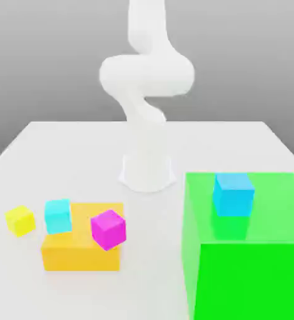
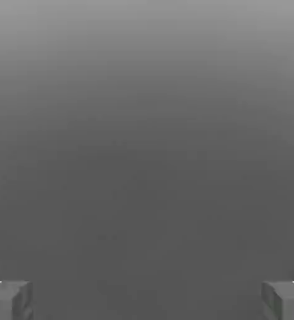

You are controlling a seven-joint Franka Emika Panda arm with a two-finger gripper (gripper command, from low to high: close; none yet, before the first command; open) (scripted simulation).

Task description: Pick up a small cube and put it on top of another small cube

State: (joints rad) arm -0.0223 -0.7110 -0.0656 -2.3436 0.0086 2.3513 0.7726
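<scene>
Nearest the camera in the exterior view stands a big green block (image 1: 249, 275), filling the lower part of that view's right, with a cyan cube (image 1: 234, 194) sitting on its top face.

Going from the exterior view's left across: the small yellow cube (image 1: 20, 220) rests alone on the white table (image 1: 81, 144), just beside a flat orange block (image 1: 82, 245) but apart from it. A second small cyan cube (image 1: 57, 215) sits on the orange block's near-left corner, and a magenta cube (image 1: 108, 229), turned somewhat off square, sits on its right part. Behind them, near the table's middle, rises the white arm (image 1: 146, 119) from its base.

In the hand view, the gripper (image 2: 147, 300) is spread wide with nothing between its two grey fingertips (image 2: 9, 300), which frame plain grey background.

The relation that matters: the yellow cube lies low on the table, forward of the arm's base and well off toward the exterior view's left, while the arm is folded high above its base. My judgement is that the coming move calls for a reach out and down toward that left side. The cube is equal-sided, so it has no long axis to align with; squaring the jaws to its flat faces should suffice.
</scene>
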